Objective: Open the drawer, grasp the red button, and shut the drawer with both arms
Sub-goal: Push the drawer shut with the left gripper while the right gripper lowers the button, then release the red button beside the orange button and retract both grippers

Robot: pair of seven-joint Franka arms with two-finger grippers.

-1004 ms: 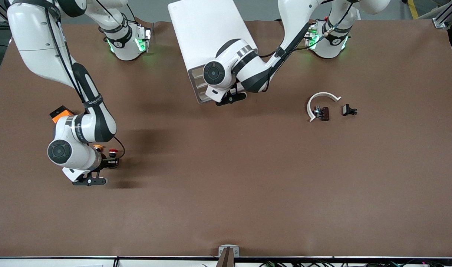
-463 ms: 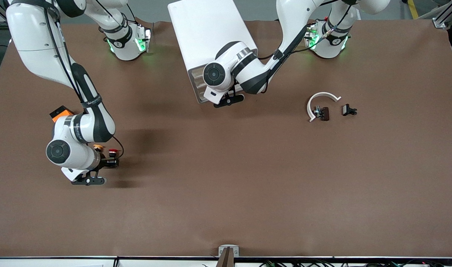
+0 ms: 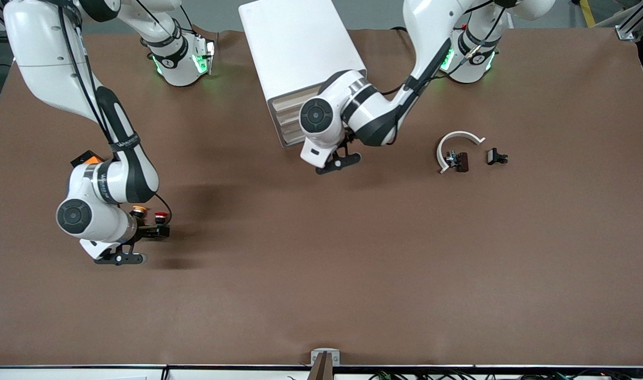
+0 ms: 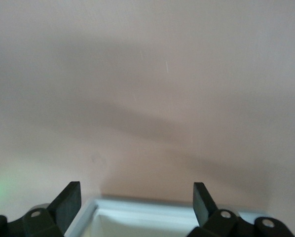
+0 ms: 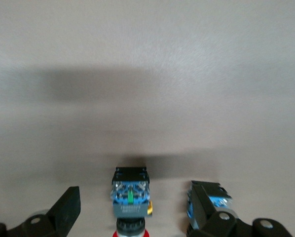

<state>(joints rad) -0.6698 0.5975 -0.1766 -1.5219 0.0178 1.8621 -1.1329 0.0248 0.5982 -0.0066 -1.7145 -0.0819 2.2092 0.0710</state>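
The red-capped button rests on the brown table toward the right arm's end. In the right wrist view its blue-and-black base lies between the fingers of my right gripper, which is open and not touching it. In the front view the right gripper hovers low over the button. The white cabinet shows its drawer fronts, which look flush. My left gripper hangs open just in front of them, with a white rim between its fingers.
An orange-yellow capped button stands beside the red one, its base close to one right finger. An orange block lies under the right forearm. A white curved piece, a small dark part and a black clip lie toward the left arm's end.
My right gripper has opened and let go of the red button, and its hand has drifted slightly away. The left hand has pulled away from the cabinet's front toward the front camera.
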